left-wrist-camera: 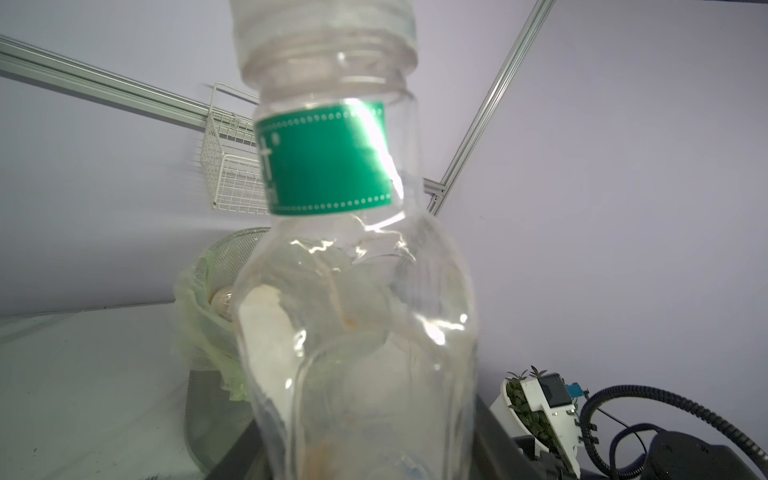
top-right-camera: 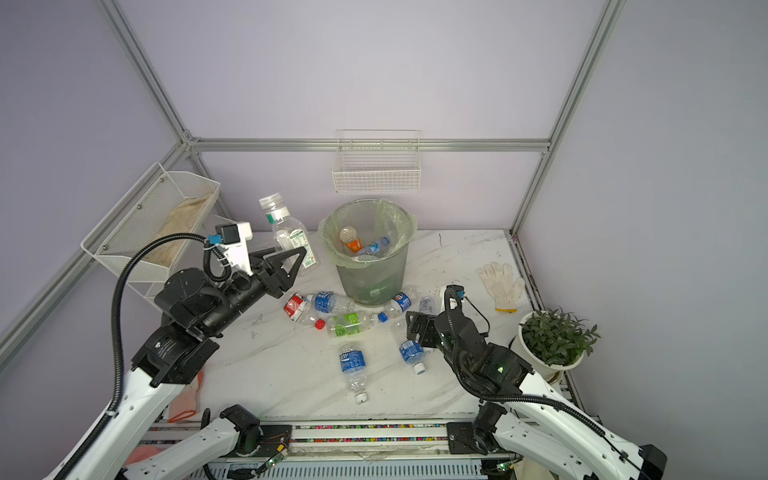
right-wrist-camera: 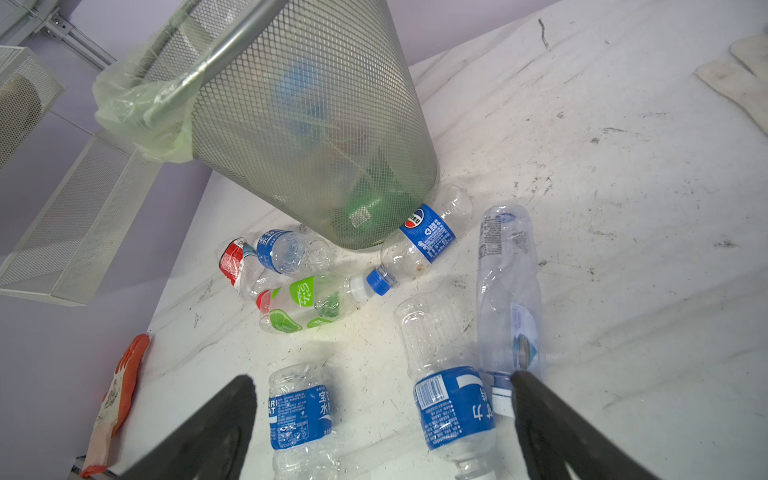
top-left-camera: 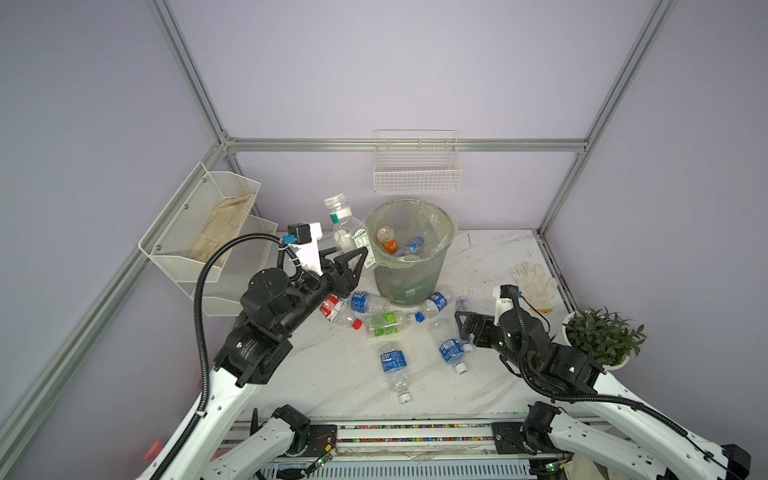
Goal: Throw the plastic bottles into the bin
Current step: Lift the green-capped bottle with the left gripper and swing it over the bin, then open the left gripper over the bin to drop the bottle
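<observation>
My left gripper point(top-left-camera: 356, 261) is shut on a clear plastic bottle point(top-left-camera: 347, 230) with a green neck band point(left-wrist-camera: 324, 160), held upright in the air just left of the bin's rim. The bin point(top-left-camera: 409, 284), grey mesh with a pale green liner, holds an orange-labelled bottle point(top-left-camera: 386, 240) and a blue one. Several bottles lie at its foot: red-labelled point(top-left-camera: 332, 308), green-labelled point(top-left-camera: 386, 324), blue-labelled point(top-left-camera: 392, 360). My right gripper point(right-wrist-camera: 380, 380) hangs open low over the table, above another blue-labelled bottle point(right-wrist-camera: 455, 405), with a clear bottle point(right-wrist-camera: 509, 286) beside one finger.
A white glove point(top-left-camera: 534, 282) and a potted plant point(top-left-camera: 602, 336) sit at the right edge. A wire basket point(top-left-camera: 417, 166) hangs on the back wall, mesh baskets point(top-left-camera: 208, 224) on the left wall. An orange glove point(right-wrist-camera: 120, 395) lies at the table's left edge.
</observation>
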Robot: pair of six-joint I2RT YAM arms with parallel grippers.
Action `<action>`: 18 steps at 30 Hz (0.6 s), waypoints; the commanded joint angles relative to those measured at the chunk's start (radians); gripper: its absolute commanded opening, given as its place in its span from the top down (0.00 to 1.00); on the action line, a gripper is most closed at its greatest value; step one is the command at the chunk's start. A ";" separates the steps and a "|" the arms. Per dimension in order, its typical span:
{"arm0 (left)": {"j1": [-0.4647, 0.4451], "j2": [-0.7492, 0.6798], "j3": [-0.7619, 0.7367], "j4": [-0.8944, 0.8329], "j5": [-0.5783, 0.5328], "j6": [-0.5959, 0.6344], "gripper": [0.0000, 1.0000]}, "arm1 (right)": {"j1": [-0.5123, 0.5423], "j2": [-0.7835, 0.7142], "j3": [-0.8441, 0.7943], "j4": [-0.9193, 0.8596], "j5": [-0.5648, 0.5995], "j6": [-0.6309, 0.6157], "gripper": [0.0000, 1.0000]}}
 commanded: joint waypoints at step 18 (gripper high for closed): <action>-0.051 0.383 0.471 -0.251 0.036 0.082 0.00 | -0.002 -0.143 -0.035 -0.082 0.002 0.044 0.03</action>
